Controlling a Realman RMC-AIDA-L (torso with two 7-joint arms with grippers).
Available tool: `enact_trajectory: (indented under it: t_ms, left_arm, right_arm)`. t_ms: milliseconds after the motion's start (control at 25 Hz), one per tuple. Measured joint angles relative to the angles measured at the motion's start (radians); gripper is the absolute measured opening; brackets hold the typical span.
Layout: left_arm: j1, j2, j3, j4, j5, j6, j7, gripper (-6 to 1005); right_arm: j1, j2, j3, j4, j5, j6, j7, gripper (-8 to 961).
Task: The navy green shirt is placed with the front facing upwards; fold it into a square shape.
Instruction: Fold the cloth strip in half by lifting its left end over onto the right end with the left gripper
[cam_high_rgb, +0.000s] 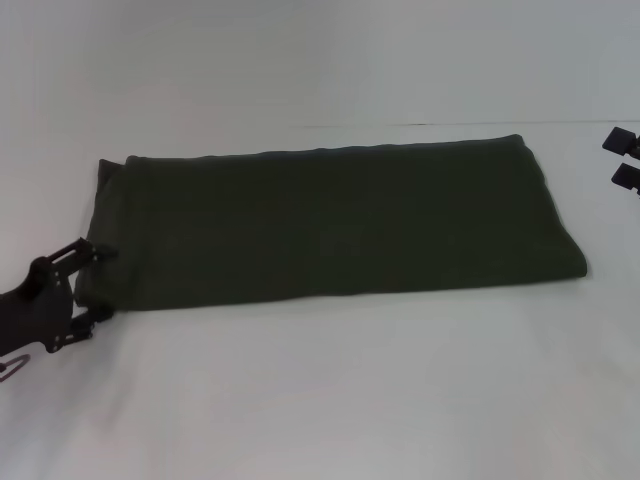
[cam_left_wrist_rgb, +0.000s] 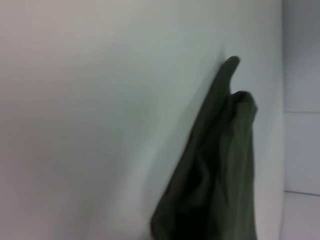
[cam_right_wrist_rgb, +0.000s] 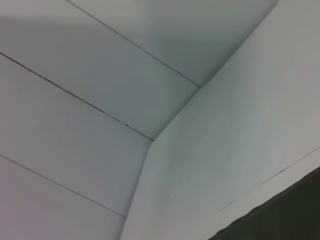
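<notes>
The left gripper (cam_high_rgb: 98, 283) sits at the near left, its fingers spread apart at the shirt's left end. The shirt (cam_high_rgb: 340, 225) lies folded into a long band across the white table (cam_high_rgb: 330, 400). The right gripper (cam_high_rgb: 622, 158) waits at the far right edge, apart from the cloth, jaws open.

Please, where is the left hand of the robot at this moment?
In the head view, the left hand is low on the left side, at the left end of the folded navy green shirt, which lies on the white table.
</notes>
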Motion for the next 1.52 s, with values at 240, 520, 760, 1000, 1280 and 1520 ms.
enact_trajectory:
  t_ms: [240,520,760,1000,1280,1520]
  left_arm:
    - [-0.015,0.004,0.001,-0.003,0.034,-0.002,-0.024,885]
    - [-0.019,0.002,0.001,-0.006,0.035,-0.056,-0.036,884]
    - [-0.041,-0.003,0.003,-0.008,0.035,-0.103,-0.03,884]
    - [-0.067,-0.003,0.021,-0.012,0.021,-0.108,0.001,889]
    - [-0.044,0.004,0.016,-0.007,-0.049,-0.027,0.068,888]
    - [-0.025,0.001,0.019,-0.008,0.013,-0.056,0.026,889]
  right_arm:
    - [-0.003,0.0,0.007,0.002,0.0,0.001,0.0,856]
    - [-0.003,-0.001,0.01,0.008,0.0,0.002,0.0,856]
    - [-0.005,-0.002,0.019,0.009,0.0,-0.001,0.0,856]
    - [-0.004,-0.002,0.022,0.009,0.0,-0.007,0.0,855]
    - [-0.004,-0.002,0.024,0.009,0.0,-0.007,-0.001,855]
    - [-0.01,-0.002,0.028,0.009,0.0,-0.004,-0.001,855]
